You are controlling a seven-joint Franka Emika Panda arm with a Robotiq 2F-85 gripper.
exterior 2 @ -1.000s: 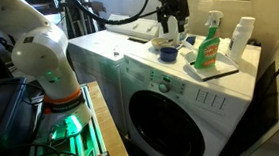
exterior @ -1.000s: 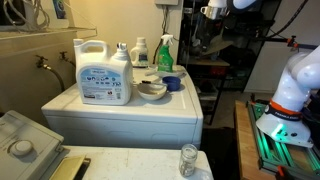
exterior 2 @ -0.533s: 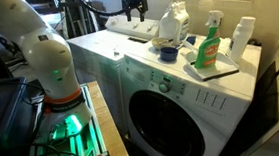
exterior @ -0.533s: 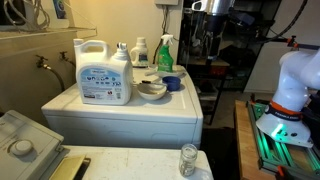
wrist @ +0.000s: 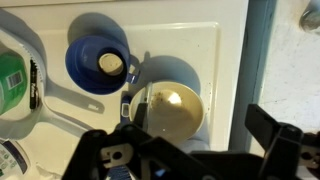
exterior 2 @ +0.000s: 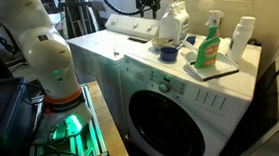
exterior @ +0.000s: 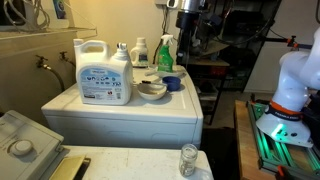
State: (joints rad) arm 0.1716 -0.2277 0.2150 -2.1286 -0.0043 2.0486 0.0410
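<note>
We see the hand (wrist: 195,140), released and empty, above 1 tan bowl (wrist: 170,105) beside 1 blue cup (wrist: 97,62) on the washer top.

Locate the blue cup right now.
In both exterior views the blue cup sits on the washer top, beside the white bowl and near the green spray bottle. In the wrist view it is at upper left.

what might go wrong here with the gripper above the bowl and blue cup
The open gripper hangs over the pale round bowl, which sits close beside the blue round cup; coming down, a finger may clip the cup. The bowl stands not far from the white washer top's edge, so a nudge might push it off.
</note>
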